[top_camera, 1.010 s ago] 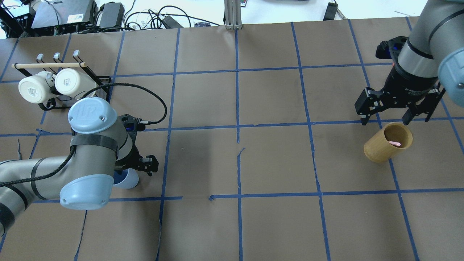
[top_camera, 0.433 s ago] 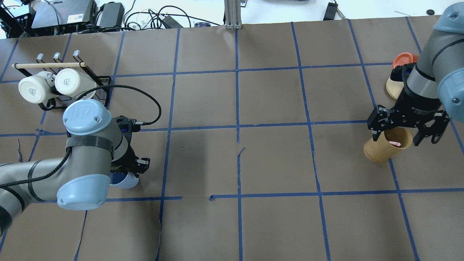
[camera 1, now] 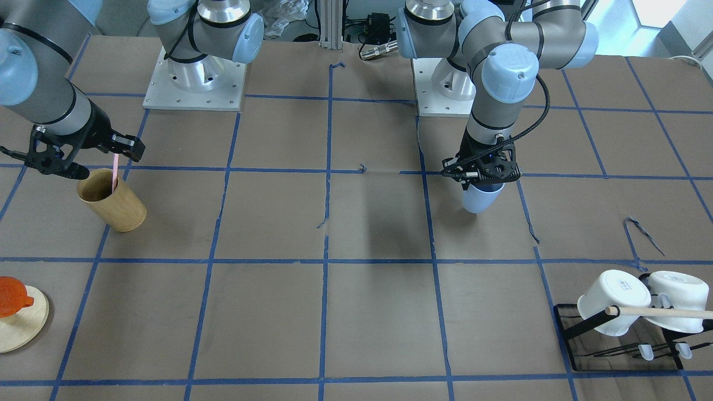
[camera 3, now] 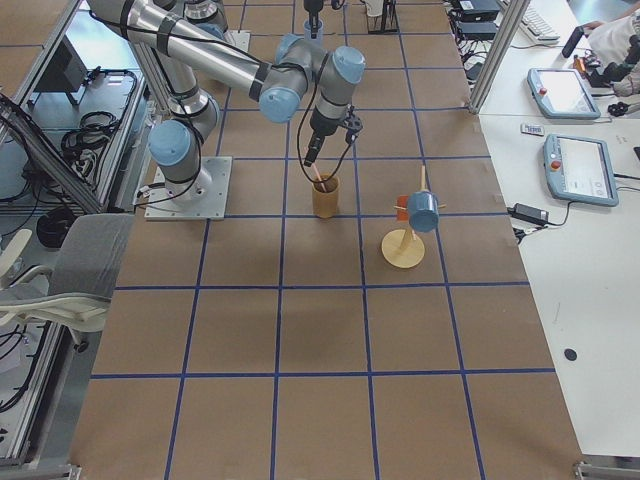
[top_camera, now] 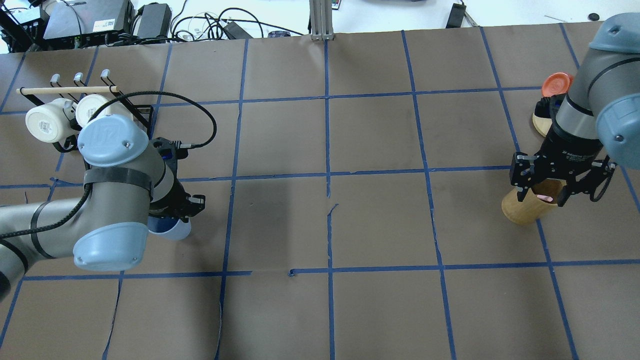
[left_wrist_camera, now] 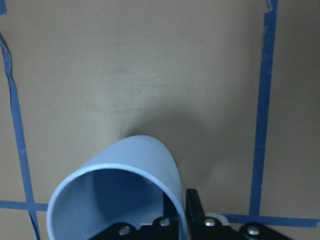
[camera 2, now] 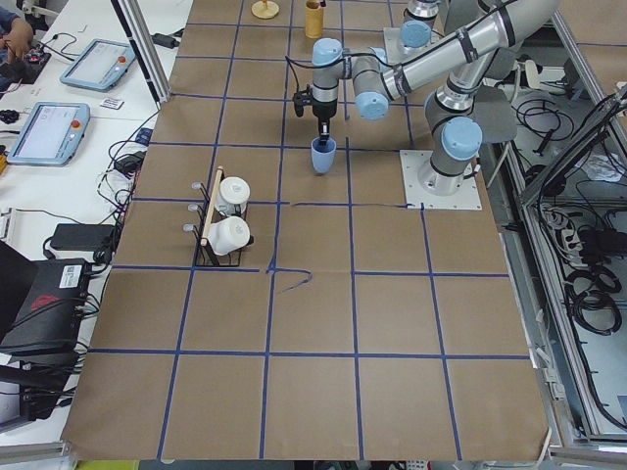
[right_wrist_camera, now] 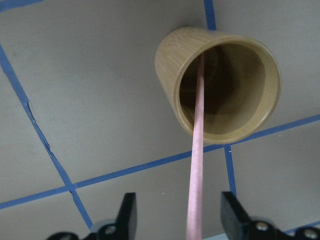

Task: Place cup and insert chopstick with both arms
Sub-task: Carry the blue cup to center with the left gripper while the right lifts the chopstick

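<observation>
Surface: table (top_camera: 380, 135) covered in brown paper and marked into squares by a blue tape grid (top_camera: 328, 150). The tape is peeled and curled in a few places.

Room: cables (top_camera: 210, 25) and black boxes lie past the table's far edge. An aluminium post (top_camera: 320, 20) stands at the middle of that edge. Tablets (camera 2: 44, 132) sit on a side bench.

Landmark: bamboo holder (camera 1: 114, 203), upright with its mouth open upward, at the robot's right end of the table.
- Near the holder, toward the operators' side: a wooden stand (camera 1: 16, 326) carrying an orange cup (camera 1: 11, 295).
- At the opposite end of the table from the holder: a black wire rack (camera 1: 613, 356) with two white mugs (camera 1: 613, 301) resting upside down.

Right gripper (right_wrist_camera: 180, 222): directly above the holder's mouth, fingers spread wide. The pink chopstick (right_wrist_camera: 197, 150) has its lower end inside the holder and crosses the rim at a lean. Its upper end rises between the two fingers and touches neither in the wrist view.

Left gripper (camera 1: 482, 177): well apart from the holder, past the table's middle on the robot's left side. It is pinched on the blue cup (camera 1: 480, 200) at the rim, with the cup wall between the fingers. The cup hangs mouth up directly beneath the gripper. Cannot tell whether its base touches the paper.
</observation>
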Motion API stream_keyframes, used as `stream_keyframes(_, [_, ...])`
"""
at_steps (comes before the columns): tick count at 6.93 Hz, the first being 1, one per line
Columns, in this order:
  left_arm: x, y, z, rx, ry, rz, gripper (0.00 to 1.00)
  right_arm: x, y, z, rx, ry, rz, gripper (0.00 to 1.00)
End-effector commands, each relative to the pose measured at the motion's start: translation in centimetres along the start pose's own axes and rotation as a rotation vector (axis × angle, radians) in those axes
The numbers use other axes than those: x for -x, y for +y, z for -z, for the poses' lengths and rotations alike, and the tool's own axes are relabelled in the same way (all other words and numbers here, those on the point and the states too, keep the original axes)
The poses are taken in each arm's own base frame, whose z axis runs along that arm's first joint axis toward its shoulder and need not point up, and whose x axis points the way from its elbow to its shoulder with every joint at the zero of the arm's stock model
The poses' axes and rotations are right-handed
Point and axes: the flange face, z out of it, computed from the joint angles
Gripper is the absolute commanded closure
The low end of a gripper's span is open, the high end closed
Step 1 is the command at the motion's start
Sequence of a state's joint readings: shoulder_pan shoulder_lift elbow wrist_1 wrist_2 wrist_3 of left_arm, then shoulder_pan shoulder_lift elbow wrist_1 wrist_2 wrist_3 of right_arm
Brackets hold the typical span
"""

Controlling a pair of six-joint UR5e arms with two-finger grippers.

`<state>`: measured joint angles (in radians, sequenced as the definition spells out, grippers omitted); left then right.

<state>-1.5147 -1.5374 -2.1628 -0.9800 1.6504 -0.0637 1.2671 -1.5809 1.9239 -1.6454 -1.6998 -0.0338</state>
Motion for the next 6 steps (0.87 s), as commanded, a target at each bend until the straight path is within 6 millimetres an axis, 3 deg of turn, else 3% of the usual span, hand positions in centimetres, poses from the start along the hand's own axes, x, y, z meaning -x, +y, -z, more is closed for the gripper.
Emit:
stream_keyframes(1, [-7.7, -2.8, 4.6, -0.052, 0.122, 0.139, 1.0, 0.0, 0.1, -0.2, 0.014, 0.002, 0.011, 0.74])
stream_keyframes(3, [-15.9, -4.8, 5.2, -0.061, 0.148, 0.111, 1.0, -0.5, 0.0, -0.2, 0.025, 0.054, 0.017, 0.89])
stream_keyframes(5, [-24.3, -6.4, 3.9, -0.058, 0.175, -0.011, 1.0, -0.6, 0.2, 0.3, 0.036, 0.055, 0.019, 0.94])
stream_keyframes(6, [-26.8, -7.5, 2.8, -0.048, 0.185, -0.032, 1.0, -0.8, 0.2, 1.8, 0.039, 0.053, 0.021, 0.94])
